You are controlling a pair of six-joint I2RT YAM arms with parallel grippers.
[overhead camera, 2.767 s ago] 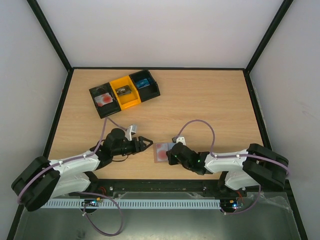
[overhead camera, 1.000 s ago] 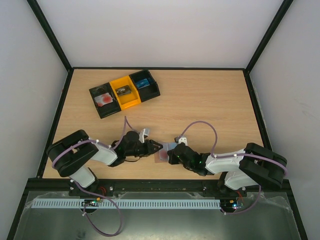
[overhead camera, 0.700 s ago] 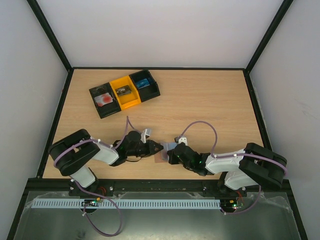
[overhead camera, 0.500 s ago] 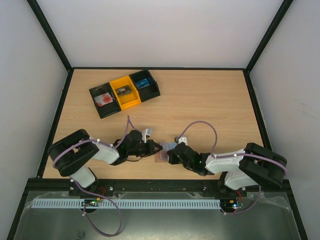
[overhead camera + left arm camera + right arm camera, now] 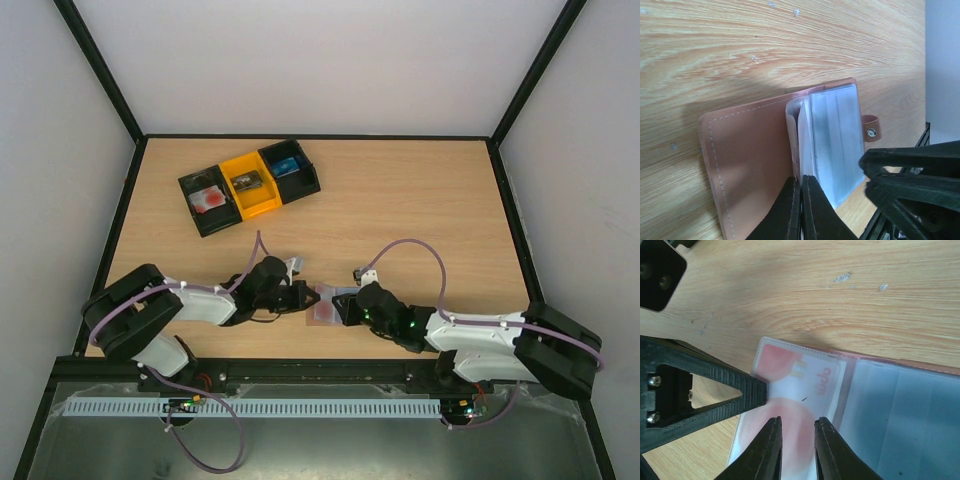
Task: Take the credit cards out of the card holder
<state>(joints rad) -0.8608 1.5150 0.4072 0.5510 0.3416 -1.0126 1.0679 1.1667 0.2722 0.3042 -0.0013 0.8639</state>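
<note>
Hands at the holder (image 5: 324, 306)
Your left fingers (image 5: 783, 215) just clamped shut on its edge, your right fingers (image 5: 763, 452) cracked open a bit, holding nothing. Card (image 5: 800, 377) still sleeved.

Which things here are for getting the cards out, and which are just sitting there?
For the job: card holder; card in its clear sleeve; left hand, pinching the holder; right hand, over the card.
Just lying about: the row of bins, far from both hands.
</note>
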